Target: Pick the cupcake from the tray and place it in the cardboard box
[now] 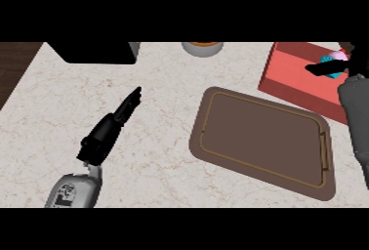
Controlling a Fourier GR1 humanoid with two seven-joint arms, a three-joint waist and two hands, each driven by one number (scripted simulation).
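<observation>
Right hand [333, 68] up at the far right edge, over the red box [299, 80]. Fingers [317, 68] curled round the cupcake [334, 59], pink and blue just showing between them. Cupcake held above the box's right side, off the tray [263, 141]. Tray lying brown and bare in the middle of the worktop [144, 161], just beside the box's near edge. Left hand [115, 122] out over the worktop well left of the tray, fingers [132, 100] straight and together, pointing away, holding nothing. Grey cup [202, 48] and black block [97, 51] at the far edge.
</observation>
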